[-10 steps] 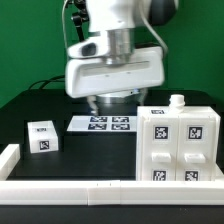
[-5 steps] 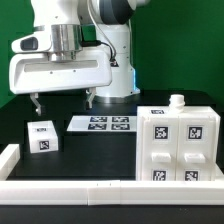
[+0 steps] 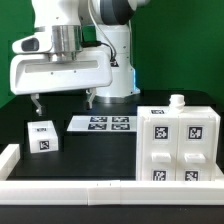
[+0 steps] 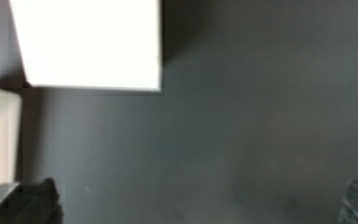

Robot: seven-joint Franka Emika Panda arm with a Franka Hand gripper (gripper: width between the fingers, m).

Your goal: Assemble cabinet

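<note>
1. Black tabletop, green backdrop, exterior view: the gripper is unmoved since half a second ago. A second ago it hung over the marker board; it now hangs above the small white block.
2. Same view: the cabinet is a white box with square tags on its front and a knob on top. It stands at the exterior view's right, lower than the gripper and well apart from it.
3. Wrist view: fingertips spread wide over dark tabletop, nothing between them; a white block lies beyond.
</note>
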